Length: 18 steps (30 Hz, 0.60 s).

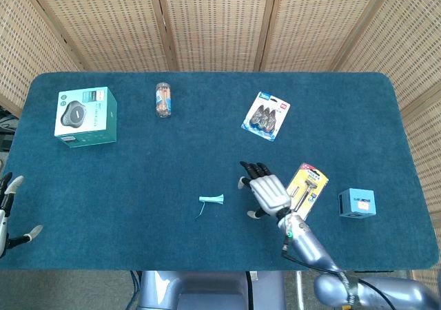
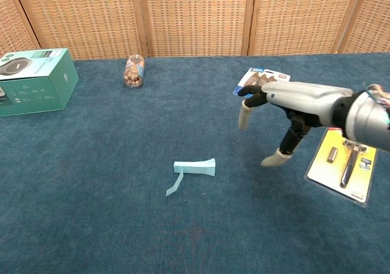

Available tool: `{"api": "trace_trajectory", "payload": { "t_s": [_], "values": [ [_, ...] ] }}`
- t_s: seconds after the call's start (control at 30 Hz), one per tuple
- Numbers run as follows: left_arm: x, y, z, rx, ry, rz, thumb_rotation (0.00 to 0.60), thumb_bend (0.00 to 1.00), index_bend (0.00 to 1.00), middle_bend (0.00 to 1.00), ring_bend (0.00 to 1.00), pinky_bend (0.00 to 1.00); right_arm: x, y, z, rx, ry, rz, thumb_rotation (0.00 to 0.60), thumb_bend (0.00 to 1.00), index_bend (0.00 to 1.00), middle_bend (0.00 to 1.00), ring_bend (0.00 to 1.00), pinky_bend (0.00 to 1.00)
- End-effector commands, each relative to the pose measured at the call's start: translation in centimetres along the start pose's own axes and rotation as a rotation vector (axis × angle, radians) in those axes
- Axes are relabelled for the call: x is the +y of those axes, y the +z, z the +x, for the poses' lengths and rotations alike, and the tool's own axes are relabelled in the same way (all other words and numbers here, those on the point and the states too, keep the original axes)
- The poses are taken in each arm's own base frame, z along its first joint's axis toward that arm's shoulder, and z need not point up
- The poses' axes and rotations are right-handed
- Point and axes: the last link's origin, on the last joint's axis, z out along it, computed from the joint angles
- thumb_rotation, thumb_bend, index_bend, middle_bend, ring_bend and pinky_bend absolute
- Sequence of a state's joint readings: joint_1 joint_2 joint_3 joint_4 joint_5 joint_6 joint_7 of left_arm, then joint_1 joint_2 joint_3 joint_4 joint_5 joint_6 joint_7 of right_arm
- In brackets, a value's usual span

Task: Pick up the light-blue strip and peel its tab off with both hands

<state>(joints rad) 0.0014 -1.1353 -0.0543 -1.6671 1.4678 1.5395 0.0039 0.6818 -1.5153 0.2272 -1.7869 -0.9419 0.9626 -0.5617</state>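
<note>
The light-blue strip (image 1: 212,200) (image 2: 195,167) lies flat on the blue table, near its front middle, with a thin tab curling off its left end. My right hand (image 1: 267,191) (image 2: 284,107) hovers just to the right of the strip, fingers spread and holding nothing. At the table's front left edge my left hand (image 1: 9,210) shows only partly in the head view, fingers apart and empty; the chest view does not show it.
A razor blister pack (image 1: 303,191) (image 2: 345,163) lies right of my right hand, a small blue box (image 1: 357,203) further right. A three-piece pack (image 1: 266,116) (image 2: 262,84), a small jar (image 1: 162,100) (image 2: 133,70) and a green box (image 1: 85,116) (image 2: 30,80) sit toward the back.
</note>
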Motion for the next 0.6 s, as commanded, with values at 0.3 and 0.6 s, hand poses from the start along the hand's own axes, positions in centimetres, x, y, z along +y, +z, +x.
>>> {"api": "trace_trajectory", "payload": {
  "t_s": [0.3, 0.6],
  "values": [
    [-0.1, 0.1, -0.1, -0.006, 0.001, 0.009, 0.6, 0.0, 0.0, 0.0, 0.0, 0.0, -2.6, 2.9, -1.9, 0.021, -0.065, -0.004, 0.6, 0.1, 0.38, 0.0, 0.0, 0.0],
    [-0.1, 0.2, -0.2, -0.011, 0.001, 0.01, 0.6, 0.0, 0.0, 0.0, 0.0, 0.0, -3.9, 4.1, -3.2, -0.003, -0.085, -0.024, 0.6, 0.11, 0.38, 0.0, 0.0, 0.0]
  ]
}}
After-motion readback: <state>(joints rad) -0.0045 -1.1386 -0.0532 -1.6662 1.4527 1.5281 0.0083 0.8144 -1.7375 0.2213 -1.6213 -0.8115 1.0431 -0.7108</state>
